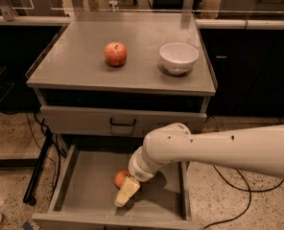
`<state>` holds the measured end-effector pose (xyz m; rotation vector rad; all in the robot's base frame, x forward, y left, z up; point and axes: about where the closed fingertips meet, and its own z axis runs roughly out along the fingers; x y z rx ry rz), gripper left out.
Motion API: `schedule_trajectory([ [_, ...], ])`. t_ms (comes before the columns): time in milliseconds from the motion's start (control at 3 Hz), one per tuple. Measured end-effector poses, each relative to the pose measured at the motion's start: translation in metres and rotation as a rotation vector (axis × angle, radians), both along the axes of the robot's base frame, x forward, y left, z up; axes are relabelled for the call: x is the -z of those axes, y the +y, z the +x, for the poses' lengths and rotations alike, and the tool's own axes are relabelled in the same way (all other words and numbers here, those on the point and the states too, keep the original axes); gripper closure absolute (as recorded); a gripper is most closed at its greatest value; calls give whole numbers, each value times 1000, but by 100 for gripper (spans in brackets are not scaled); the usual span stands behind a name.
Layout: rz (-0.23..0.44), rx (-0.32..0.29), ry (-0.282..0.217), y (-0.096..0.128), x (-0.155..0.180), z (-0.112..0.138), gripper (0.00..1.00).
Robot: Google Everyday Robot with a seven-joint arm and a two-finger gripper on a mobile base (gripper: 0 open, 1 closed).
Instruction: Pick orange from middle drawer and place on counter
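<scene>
The orange (120,177) lies on the floor of the open middle drawer (87,188), near its centre. My gripper (126,192) reaches down into the drawer, its cream tip just right of and in front of the orange, touching or nearly touching it. The white arm (218,147) comes in from the right and hides the drawer's right part. The counter (79,61) is the grey cabinet top above.
A red-yellow apple (115,53) and a white bowl (179,57) stand on the counter. A closed drawer front with a black handle (123,122) sits above the open drawer. Cables and a black stand leg (39,162) are on the floor at the left.
</scene>
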<state>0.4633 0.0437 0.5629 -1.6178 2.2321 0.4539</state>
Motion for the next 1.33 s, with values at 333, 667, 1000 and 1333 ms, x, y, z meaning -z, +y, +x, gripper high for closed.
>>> schedule_trajectory([
  [333,35,-18,4,9,13,-7,0],
  [667,77,-21,14,27,46,-7,0],
  [1000,102,-37,12,43,73,5,0],
  [1333,129,-62,15,61,116,43,0],
])
